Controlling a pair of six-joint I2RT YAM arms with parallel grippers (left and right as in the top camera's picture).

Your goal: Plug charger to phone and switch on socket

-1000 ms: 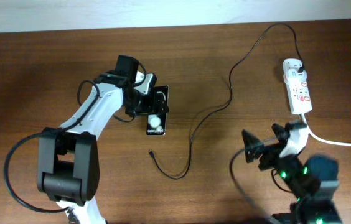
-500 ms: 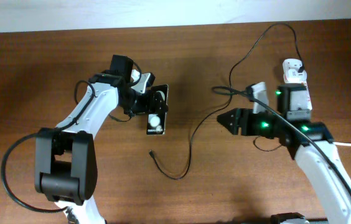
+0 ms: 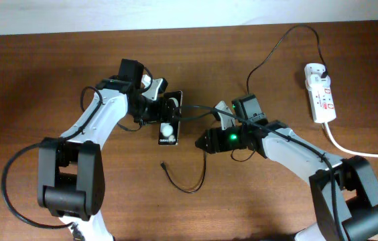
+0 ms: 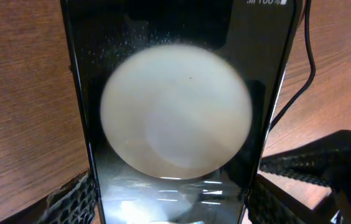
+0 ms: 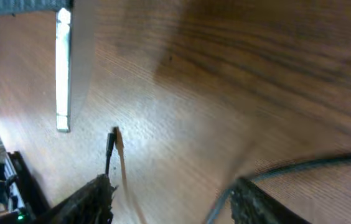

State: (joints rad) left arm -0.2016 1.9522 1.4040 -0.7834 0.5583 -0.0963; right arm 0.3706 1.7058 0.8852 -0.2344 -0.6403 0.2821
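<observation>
I see a brown surface (image 3: pixel 41 80) with darker wood grain running left to right, and a pale cream strip of wall (image 3: pixel 175 10) along its far edge. The phone (image 3: pixel 168 120) is glossy black. In my left wrist view a round off-white spot fills much of its face, with small white text at one end. The left fingers (image 4: pixel 309 163) beside it are black with a fine criss-cross texture. The charger (image 3: pixel 204 157) is thin and black all along. The socket (image 3: pixel 321 99) at far right is white with red markings, and its thick cord (image 3: pixel 360 152) is white. The left arm (image 3: pixel 98 124) and right arm (image 3: pixel 289 150) are white with black joints. A green light (image 3: pixel 232 138) glows on the right one.
</observation>
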